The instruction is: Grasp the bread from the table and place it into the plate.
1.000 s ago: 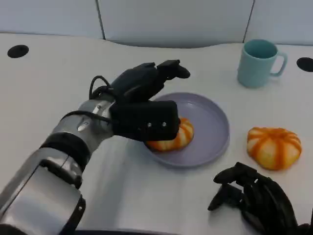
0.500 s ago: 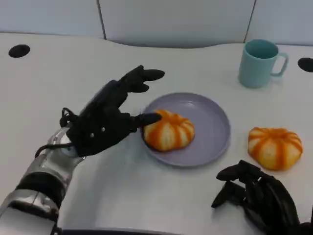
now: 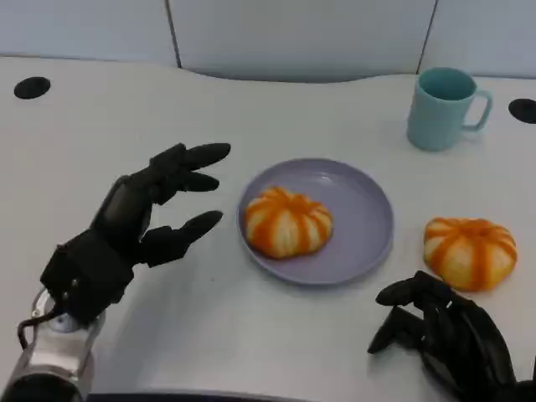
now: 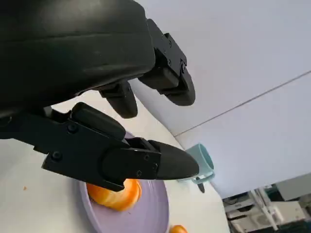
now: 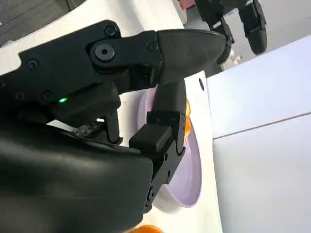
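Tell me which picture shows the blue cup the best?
The head view. There the teal cup stands whole and upright near the table's far right corner, handle and open rim in plain sight. The left wrist view catches just a piece of it behind a black finger. In the right wrist view I cannot pick it out.

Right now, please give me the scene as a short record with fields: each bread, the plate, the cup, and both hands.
bread in plate: orange-striped bun, lying on the left part of the plate
plate: lilac, round, on the white table
second bread: same kind, on the table to the right of the plate, apart from it
cup: teal mug, upright, behind the second bread
left hand: left of the plate, fingers spread, holding nothing
right hand: near the lower right edge, fingers curled, holding nothing
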### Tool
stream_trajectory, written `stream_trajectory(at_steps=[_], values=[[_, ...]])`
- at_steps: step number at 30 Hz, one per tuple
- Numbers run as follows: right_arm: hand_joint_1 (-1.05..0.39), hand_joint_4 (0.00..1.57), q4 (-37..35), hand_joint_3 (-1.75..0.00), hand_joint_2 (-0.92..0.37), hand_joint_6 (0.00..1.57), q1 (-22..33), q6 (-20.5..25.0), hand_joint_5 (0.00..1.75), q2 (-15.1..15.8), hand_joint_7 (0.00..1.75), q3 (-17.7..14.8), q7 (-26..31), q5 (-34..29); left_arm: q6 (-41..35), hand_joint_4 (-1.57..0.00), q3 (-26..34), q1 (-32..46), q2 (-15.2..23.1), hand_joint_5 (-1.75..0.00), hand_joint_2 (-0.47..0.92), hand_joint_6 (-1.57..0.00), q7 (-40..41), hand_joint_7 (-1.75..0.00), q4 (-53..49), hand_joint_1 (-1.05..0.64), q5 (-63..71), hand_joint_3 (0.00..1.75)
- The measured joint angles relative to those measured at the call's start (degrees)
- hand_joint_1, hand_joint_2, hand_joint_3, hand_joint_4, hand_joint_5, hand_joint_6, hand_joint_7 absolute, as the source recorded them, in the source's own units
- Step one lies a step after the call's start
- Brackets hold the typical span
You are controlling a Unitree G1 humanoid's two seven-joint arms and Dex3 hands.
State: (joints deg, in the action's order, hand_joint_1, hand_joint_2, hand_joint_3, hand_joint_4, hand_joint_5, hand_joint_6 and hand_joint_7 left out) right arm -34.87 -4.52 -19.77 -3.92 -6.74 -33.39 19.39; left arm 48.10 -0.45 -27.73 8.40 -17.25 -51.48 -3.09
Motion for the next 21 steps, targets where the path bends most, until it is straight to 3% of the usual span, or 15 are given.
stream_trajectory(at_steps=[3, 6, 7, 12, 21], values=[[-0.44, 0.70, 0.09, -0.36, -0.92, 0.67, -0.04, 0.21, 1.48, -0.04, 1.09, -0.01, 0.50, 0.00, -0.60, -0.27, 1.56, 3.18, -0.20, -1.34, 0.92, -0.58, -2.90, -0.37, 2.78, -0.73, -4.04, 0.36], [-0.44, 0.71, 0.41, -0.36, -0.92, 0.68, -0.04, 0.74, 1.47, -0.05, 1.08, 0.01, 1.35, -0.01, -2.01, -0.24, 2.75, 6.11, -0.84, -1.50, 0.92, -0.38, -5.49, -0.85, 4.92, -0.73, -7.16, 0.37], [-0.44, 0.71, 0.45, -0.36, -0.92, 0.68, -0.05, 0.85, 1.47, -0.04, 1.08, 0.04, 1.36, 0.00, -2.24, -0.23, 3.16, 7.26, -1.14, -1.53, 0.92, -0.35, -6.20, -0.92, 5.70, -0.73, -8.17, 0.37], [-0.43, 0.70, 0.48, -0.37, -0.92, 0.68, -0.06, 0.97, 1.47, -0.04, 1.08, 0.13, 1.04, 0.03, -4.71, -0.32, 4.67, 11.66, -2.43, -1.61, 0.92, -0.38, -8.79, -1.05, 8.98, -0.71, -11.57, 0.36], [-0.45, 0.70, 0.44, -0.36, -0.92, 0.68, -0.08, 1.20, 1.47, -0.03, 1.07, 0.09, 0.48, 0.14, -15.28, -0.27, 7.69, 20.20, -5.15, -1.74, 0.92, -0.30, -9.52, -1.32, 18.30, -0.71, -17.39, 0.39]])
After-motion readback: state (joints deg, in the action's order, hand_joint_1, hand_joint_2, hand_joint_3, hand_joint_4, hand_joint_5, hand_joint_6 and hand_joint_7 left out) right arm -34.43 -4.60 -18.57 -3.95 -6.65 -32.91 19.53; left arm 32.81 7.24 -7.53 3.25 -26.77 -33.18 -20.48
